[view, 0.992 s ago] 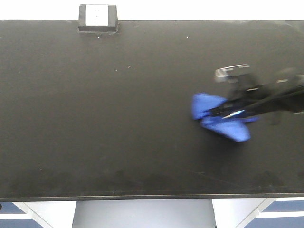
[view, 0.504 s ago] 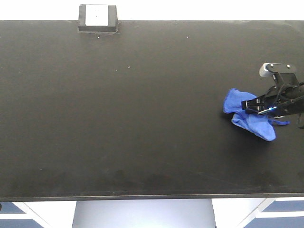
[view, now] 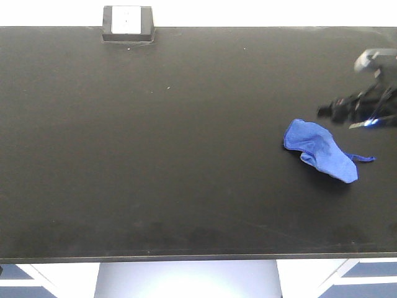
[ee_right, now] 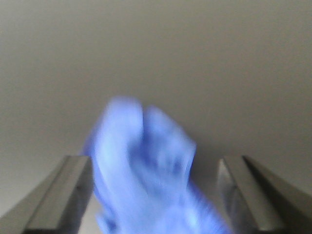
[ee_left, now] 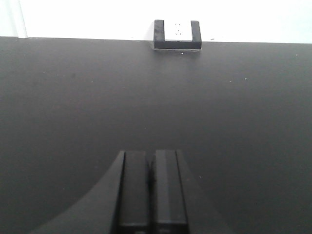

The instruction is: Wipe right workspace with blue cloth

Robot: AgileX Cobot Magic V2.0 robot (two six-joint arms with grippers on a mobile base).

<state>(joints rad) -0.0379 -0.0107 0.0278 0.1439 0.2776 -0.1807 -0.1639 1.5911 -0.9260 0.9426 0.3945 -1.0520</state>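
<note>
Your right claw (ee_right: 156,195) is spread apart, clear of the blue cloth (view: 321,156), which lies crumpled on the bench (view: 155,155) near its right edge. Your left claw (ee_left: 151,190) is pressed together.

My left gripper (ee_left: 151,192): matte black, flat rectangular fingers. My right gripper (ee_right: 155,195): grey angular fingers; black arm, grey camera housing.

We seem to be in a laboratory or test room. We see a broad, matte black worktop (view: 155,155) running up to a plain white wall, a black-framed socket box (view: 128,23) mounted at its far edge, and white cabinet fronts with blue panels (view: 43,279) below its near edge.
</note>
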